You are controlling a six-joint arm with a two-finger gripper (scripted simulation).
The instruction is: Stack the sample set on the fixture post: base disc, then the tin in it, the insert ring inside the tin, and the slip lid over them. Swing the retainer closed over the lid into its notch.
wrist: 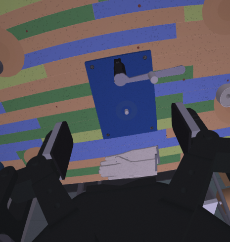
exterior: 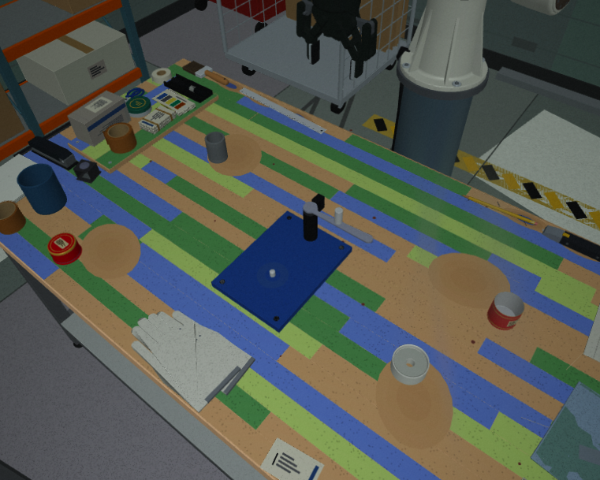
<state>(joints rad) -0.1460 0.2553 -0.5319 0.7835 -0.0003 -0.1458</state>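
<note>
The pale grey base disc (exterior: 410, 364) (wrist: 226, 95), with a hole in its middle, sits on a tan mat near the front edge of the bench. The red tin (exterior: 505, 311) stands to its right beside another mat. A grey cylinder (exterior: 215, 147) stands on a mat at the far left, and a flat red tin piece (exterior: 64, 248) lies near the left edge. The blue fixture plate (exterior: 281, 268) (wrist: 123, 93) lies mid-bench with a small white post (exterior: 272, 272) (wrist: 126, 112); its grey retainer arm (exterior: 340, 223) (wrist: 151, 76) is swung out past the plate. My gripper (exterior: 336, 48) (wrist: 122, 138) hangs high above the far edge of the bench, open and empty.
A white work glove (exterior: 185, 349) lies at the front edge near the plate. A tray of small items (exterior: 139, 117), a dark blue cup (exterior: 41, 188) and tape rolls crowd the left end. The robot pedestal (exterior: 433, 112) stands behind the bench.
</note>
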